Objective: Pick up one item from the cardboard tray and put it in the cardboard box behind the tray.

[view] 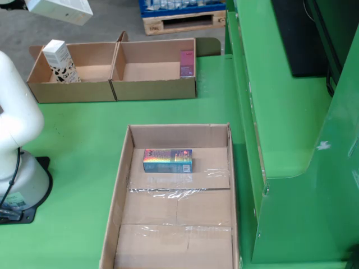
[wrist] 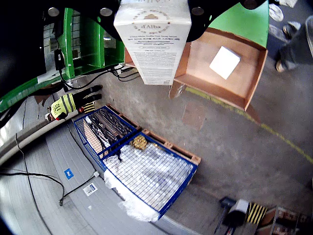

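Pick looked done, drop was left. In the wrist view the gripper was closed on a white carton, held from the top between black pads; the contact itself was cropped at the frame edge, so grip quality was hard to judge. The carton hung well above floor level, with an open box just to its right in that view, a small white item already lying inside it.

In the fixed view the same carton showed at the top left edge, tilted, above and behind the two boxes beyond the tray. My read: transport phase, roughly two thirds through; still to do were lining up over a box, lowering, and release.

Carton: tall, rectangular, white, with a round brown logo and fine print on the face, "d'Alba" legible. Rigid looking, no visible dents.

Tray still held one colourful flat box near its far end.
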